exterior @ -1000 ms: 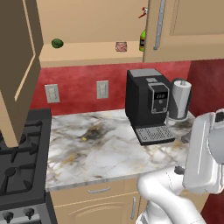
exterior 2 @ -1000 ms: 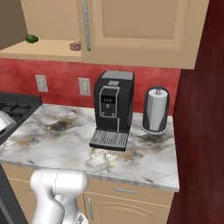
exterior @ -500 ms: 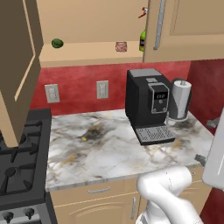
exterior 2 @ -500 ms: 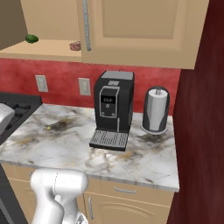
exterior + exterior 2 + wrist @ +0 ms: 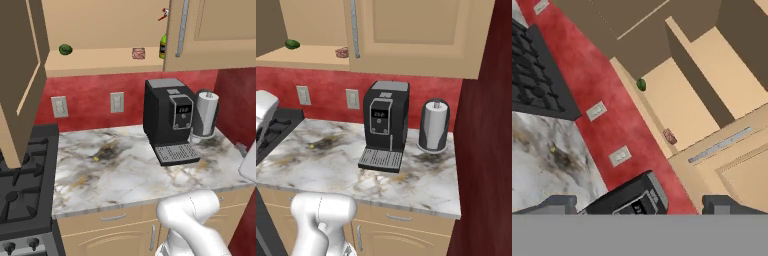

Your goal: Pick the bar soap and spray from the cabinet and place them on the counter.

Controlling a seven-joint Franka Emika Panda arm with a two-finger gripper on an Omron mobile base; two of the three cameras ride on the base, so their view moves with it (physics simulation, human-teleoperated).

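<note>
The cabinet (image 5: 100,64) stands open, its left door swung out. On its shelf the pinkish bar soap (image 5: 138,53) lies just left of the spray (image 5: 162,46), a green bottle half hidden behind the closed right door, red trigger above. From the other side the bar soap (image 5: 342,52) sits beside the door handle. In the hand view my gripper (image 5: 640,205) is open and empty, well short of the bar soap (image 5: 670,136) and looking up at the shelf. The marble counter (image 5: 115,165) lies below.
A black coffee machine (image 5: 170,120) and a paper towel roll (image 5: 206,114) stand at the counter's back right. A black stove (image 5: 20,185) borders it on the left. A small green ball (image 5: 65,49) sits at the shelf's left end. The open door (image 5: 20,75) juts out at the left.
The arm's upper part has swung toward the right edge of the left base view and risen at the left edge of the right base view. The jaws stayed open.
</note>
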